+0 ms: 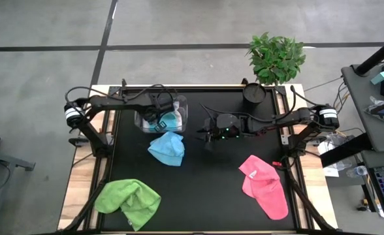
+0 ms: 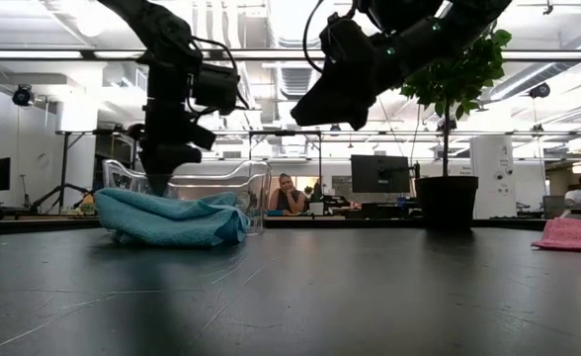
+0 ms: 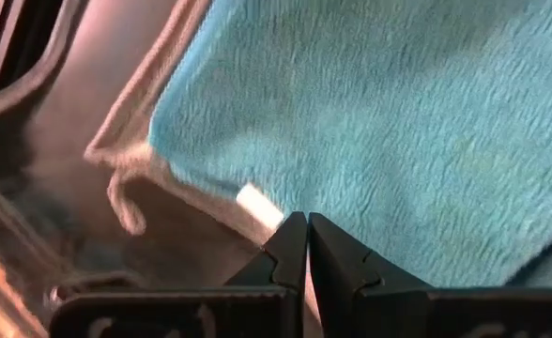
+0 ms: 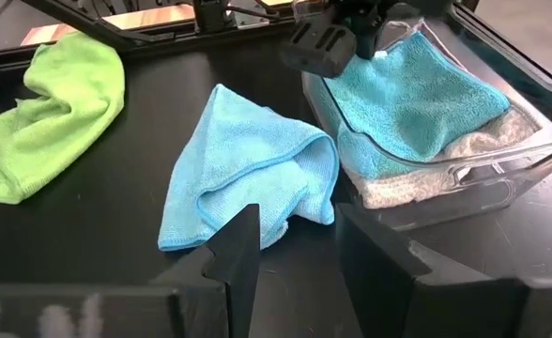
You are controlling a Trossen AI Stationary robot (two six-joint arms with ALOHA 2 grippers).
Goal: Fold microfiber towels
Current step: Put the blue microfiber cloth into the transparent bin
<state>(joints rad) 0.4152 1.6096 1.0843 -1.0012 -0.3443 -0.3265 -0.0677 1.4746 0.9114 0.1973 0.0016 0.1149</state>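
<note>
The left gripper [image 3: 306, 246], jaws pressed together, is reaching into the clear tub [image 4: 501, 178] over a blue towel [image 4: 417, 99] showing a blank white tag [image 3: 257, 205]. The right gripper [image 4: 299, 244] is hovering with jaws apart, holding nothing.

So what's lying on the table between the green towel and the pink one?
Nothing: in the high view the stretch of black table between the lime green towel and the pink towel is bare. The light blue towel lies farther back.
</note>
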